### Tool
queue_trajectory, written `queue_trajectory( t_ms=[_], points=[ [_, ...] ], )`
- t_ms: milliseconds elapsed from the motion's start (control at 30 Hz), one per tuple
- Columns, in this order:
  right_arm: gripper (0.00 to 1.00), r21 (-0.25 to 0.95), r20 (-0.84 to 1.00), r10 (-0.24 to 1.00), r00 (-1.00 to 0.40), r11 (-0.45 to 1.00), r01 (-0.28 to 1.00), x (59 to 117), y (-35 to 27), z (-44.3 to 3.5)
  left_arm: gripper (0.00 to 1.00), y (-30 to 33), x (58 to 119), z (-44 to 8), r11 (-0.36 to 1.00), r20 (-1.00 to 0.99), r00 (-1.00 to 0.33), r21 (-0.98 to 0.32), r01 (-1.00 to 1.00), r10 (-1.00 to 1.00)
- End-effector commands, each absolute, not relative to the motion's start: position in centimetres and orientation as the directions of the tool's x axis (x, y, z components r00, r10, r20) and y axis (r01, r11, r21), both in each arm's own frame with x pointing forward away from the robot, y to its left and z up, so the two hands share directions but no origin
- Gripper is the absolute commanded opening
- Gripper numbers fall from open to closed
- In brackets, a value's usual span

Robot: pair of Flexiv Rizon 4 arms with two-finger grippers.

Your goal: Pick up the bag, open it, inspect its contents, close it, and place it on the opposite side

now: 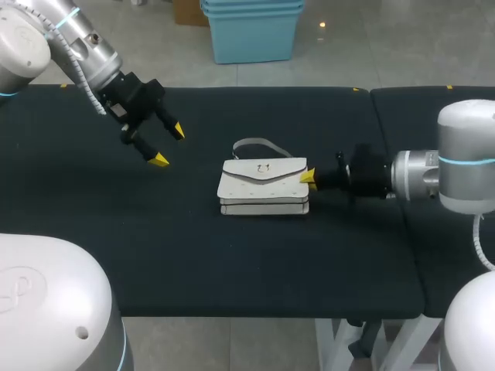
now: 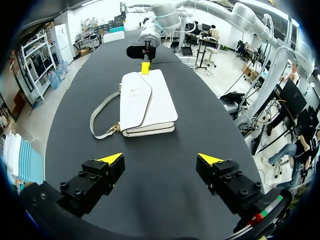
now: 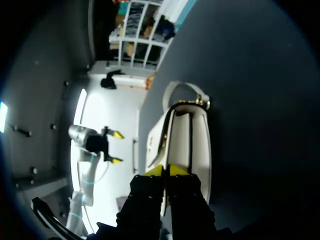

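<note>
Left gripper (image 1: pixel 168 146) (image 2: pixel 161 159): jaws spread wide with nothing between them. It hangs over bare table at 10 o'clock from the bag in the head view, well apart from it.
Left arm: comes in from the 10 o'clock corner of the head view.
Table (image 1: pixel 232 263) (image 2: pixel 160 192) (image 3: pixel 260 100): dark cloth top.
Bag (image 1: pixel 263 202) (image 2: pixel 162 102) (image 3: pixel 200 145): white and lying flat near the table's middle, its long side running from 9 to 3 o'clock in the head view. From the left wrist it lies ahead of the open fingers, apart from them.
Flap (image 1: pixel 263 171) (image 2: pixel 135 100): faces up and is closed over the body, with a small metal clasp at its middle.
Strap (image 1: pixel 255 144) (image 2: pixel 97 117): pale loop lying slack on the cloth at the bag's 12 o'clock side.
Right gripper (image 1: pixel 308 176) (image 2: pixel 145 67) (image 3: pixel 166 170): yellow tips almost together, pinched on the bag's 3 o'clock end, right at the flap's edge.
Right arm: reaches in level and low from 3 o'clock.
Lift: the bag rests on the table.
</note>
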State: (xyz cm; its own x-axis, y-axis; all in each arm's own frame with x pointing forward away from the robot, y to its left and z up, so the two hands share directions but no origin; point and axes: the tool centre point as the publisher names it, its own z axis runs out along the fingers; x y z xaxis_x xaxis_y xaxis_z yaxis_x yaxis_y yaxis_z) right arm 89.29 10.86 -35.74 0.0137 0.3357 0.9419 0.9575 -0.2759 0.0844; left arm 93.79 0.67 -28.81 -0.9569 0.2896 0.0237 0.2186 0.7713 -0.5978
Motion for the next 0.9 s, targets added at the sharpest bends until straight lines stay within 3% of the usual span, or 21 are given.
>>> queue_trajectory(
  t_ms=[33, 833, 867, 900],
  points=[
    [0.0, 0.088, 0.939, 0.342, 0.017, -0.289, 0.953, 89.4, 12.3, -36.0, 1.0, 0.7, 93.8, -28.9, 0.77, 0.022, -0.957, -0.599, 0.219, 0.289],
    [0.0, 0.066, 0.947, 0.319, 0.033, -0.293, 0.954, 90.3, 14.7, -36.9, 1.0, 0.7, 93.8, -28.9, 0.77, 0.022, -0.957, -0.599, 0.219, 0.289],
    [0.07, 0.064, 0.947, 0.319, 0.034, -0.294, 0.954, 90.3, 14.7, -36.9, 1.0, 0.7, 93.8, -28.9, 0.77, 0.022, -0.957, -0.599, 0.219, 0.289],
    [0.35, 0.059, 0.948, 0.315, 0.04, -0.297, 0.953, 90.3, 14.6, -37.0, 1.0, 0.7, 93.8, -28.9, 0.77, 0.022, -0.957, -0.599, 0.219, 0.289]
  ],
)
